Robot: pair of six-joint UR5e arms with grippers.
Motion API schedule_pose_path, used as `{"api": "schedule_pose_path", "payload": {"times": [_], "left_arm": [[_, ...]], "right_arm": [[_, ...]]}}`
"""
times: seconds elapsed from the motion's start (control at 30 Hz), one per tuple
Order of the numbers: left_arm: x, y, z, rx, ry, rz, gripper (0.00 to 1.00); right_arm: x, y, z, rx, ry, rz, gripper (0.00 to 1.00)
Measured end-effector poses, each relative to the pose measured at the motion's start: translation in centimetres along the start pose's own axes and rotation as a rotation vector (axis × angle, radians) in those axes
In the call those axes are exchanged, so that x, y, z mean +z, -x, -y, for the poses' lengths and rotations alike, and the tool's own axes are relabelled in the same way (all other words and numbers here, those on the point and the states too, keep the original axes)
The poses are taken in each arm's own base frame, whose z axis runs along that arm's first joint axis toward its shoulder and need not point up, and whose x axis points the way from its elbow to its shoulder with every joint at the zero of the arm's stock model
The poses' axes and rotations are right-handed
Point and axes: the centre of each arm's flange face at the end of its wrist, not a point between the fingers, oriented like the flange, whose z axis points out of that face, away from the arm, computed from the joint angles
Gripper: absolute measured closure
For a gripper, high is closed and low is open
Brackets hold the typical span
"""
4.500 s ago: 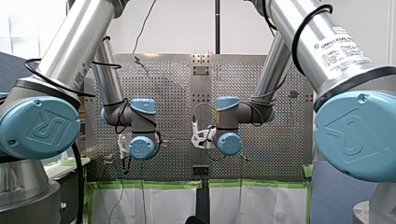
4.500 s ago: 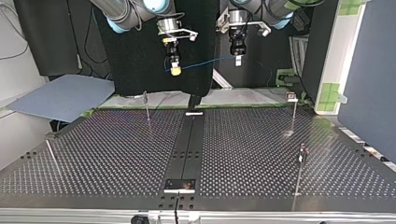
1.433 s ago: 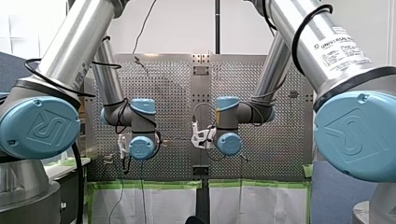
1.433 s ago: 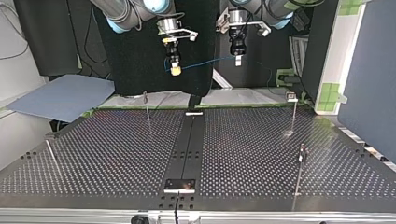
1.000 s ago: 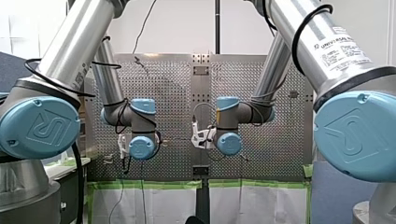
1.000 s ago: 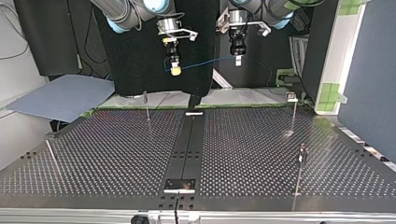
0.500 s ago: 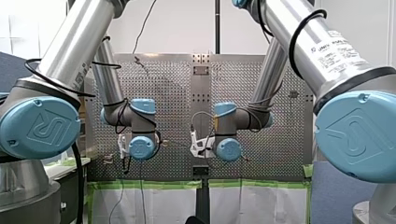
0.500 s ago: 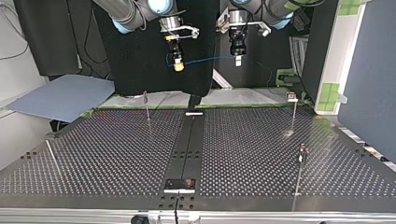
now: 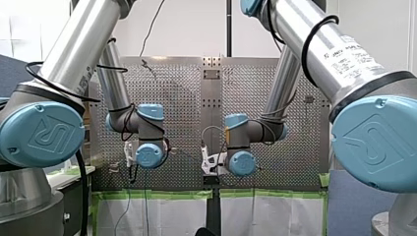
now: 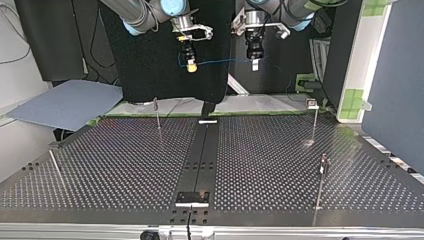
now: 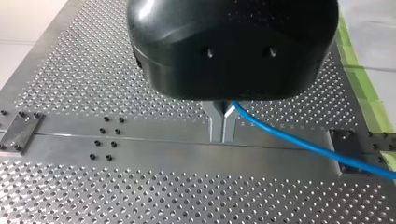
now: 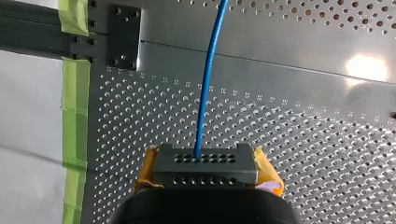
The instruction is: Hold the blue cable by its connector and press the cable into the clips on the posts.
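One blue cable (image 11: 299, 140) in my left gripper (image 11: 223, 133), connector hidden.

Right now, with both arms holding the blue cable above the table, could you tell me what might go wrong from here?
1. The blue cable runs nearly straight between my left pincer and my right pincer; pulling apart could slip it from the narrow metal fingers.
2. The posts are thin, so lowering could bend one or miss its clip.
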Motion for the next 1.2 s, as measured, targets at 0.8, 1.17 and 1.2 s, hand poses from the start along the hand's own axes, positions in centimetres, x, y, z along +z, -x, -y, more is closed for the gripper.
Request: {"api": "schedule_pose_path", "payload": {"times": [0.8,1.17,1.2], "left_arm": [[-2.3,5.3,-0.1,0.084,-0.008,-0.001,0.98],[0.5,4.9,1.3,0.038,0.026,0.030,0.98],[0.6,4.7,1.3,0.038,0.028,0.028,0.98]], "right_arm": [[0.0,0.0,0.0,0.000,0.000,0.000,1.00],[0.4,-4.6,1.2,0.074,0.029,-0.046,1.00],[0.5,-5.1,1.1,0.083,0.037,-0.049,1.00]]}}
